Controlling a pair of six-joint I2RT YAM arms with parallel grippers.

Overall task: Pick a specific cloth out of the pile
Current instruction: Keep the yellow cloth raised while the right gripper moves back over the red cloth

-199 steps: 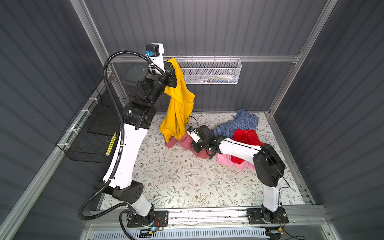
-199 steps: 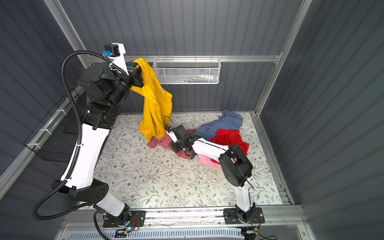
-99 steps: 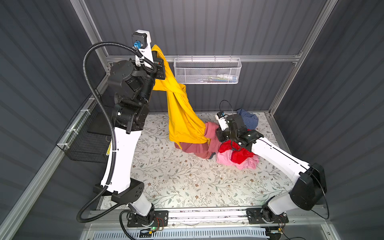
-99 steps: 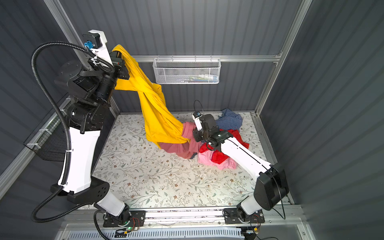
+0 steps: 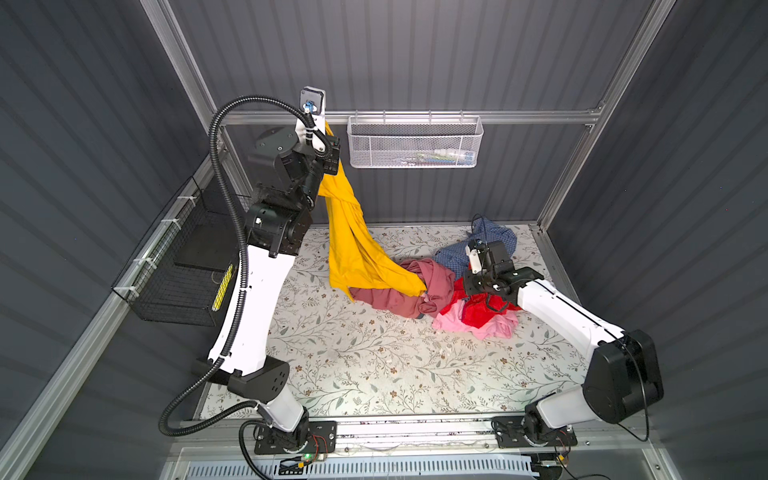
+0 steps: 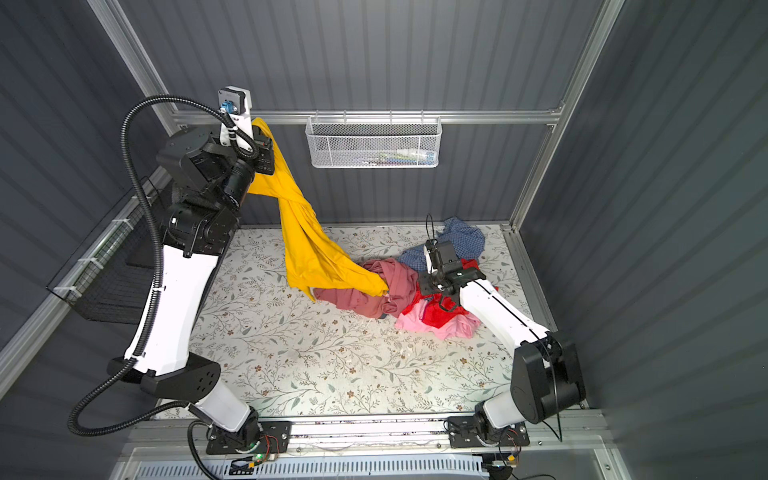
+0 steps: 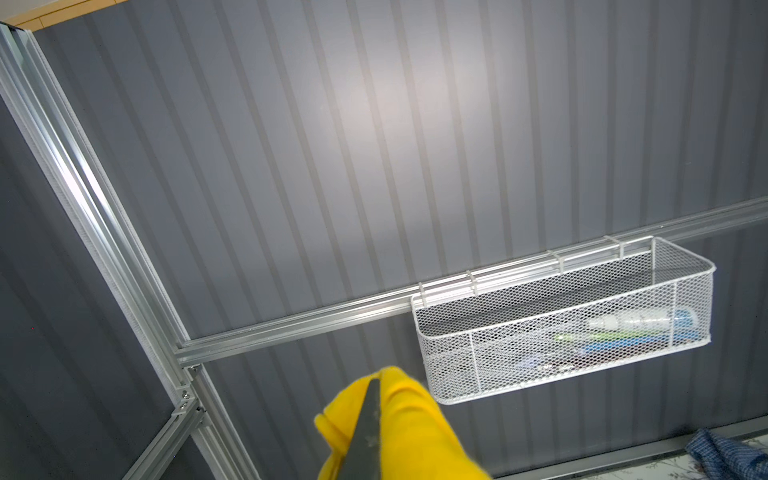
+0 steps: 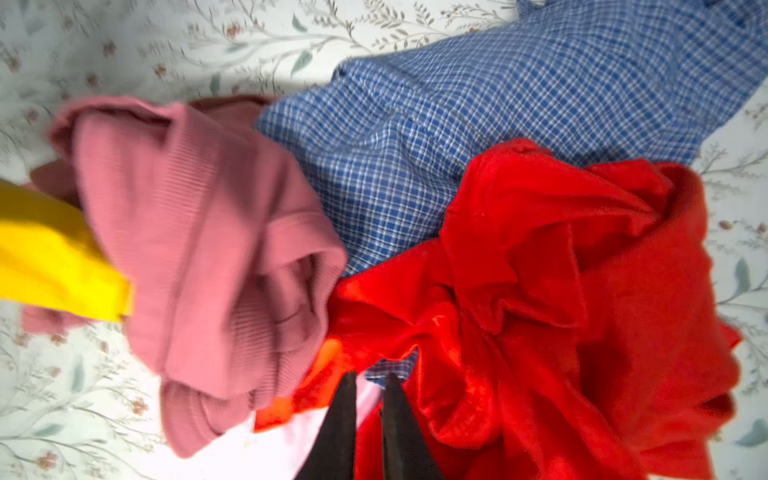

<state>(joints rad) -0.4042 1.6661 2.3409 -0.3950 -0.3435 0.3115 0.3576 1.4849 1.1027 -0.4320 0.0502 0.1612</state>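
Note:
The mustard-yellow cloth (image 5: 353,249) hangs from my left gripper (image 5: 332,153), which is shut on its top end high up by the back wall. In the left wrist view the cloth (image 7: 415,428) bulges round the gripper (image 7: 376,384). Its lower end still trails into the pile (image 5: 457,286), against the dusty-rose cloth (image 5: 399,291). My right gripper (image 8: 370,376) hovers low over the pile's red cloth (image 8: 561,291) and blue-checked cloth (image 8: 457,124). It is shut to a sliver, with nothing held. In both top views it (image 6: 432,286) sits at the pile's middle.
A white mesh basket (image 5: 415,143) hangs on the back wall, close to the right of my left gripper. A black wire basket (image 5: 178,274) is fixed to the left wall. A light pink cloth (image 5: 490,326) lies at the pile's front on the floral table (image 5: 374,365).
My right gripper has swung from the dusty-rose cloth rightward to over the red cloth. The left gripper still holds the yellow cloth at about the same height.

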